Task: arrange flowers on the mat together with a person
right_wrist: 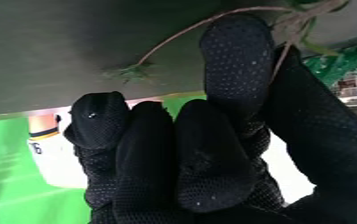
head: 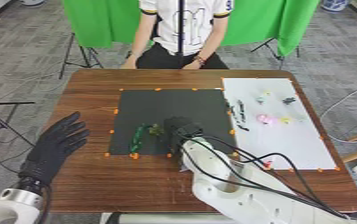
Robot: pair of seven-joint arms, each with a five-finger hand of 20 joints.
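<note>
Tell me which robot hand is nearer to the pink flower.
Right: the right hand is over the dark mat, left of the pink flower; the left hand is much farther left.

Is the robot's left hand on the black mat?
No, the left hand is off to the left of the mat.

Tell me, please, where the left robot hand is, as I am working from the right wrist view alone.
Observer: In the head view, the left robot hand is to the left of the dark mat, its fingers straight.
Operator: Thank you. What is on the mat's other side?
Observer: A white sheet, with a pink flower and a yellow flower on it, side by side.
Operator: And where on the mat is the shiny green strand?
Observer: The green strand lies near the mat's left edge, to the left of the right robot hand.
</note>
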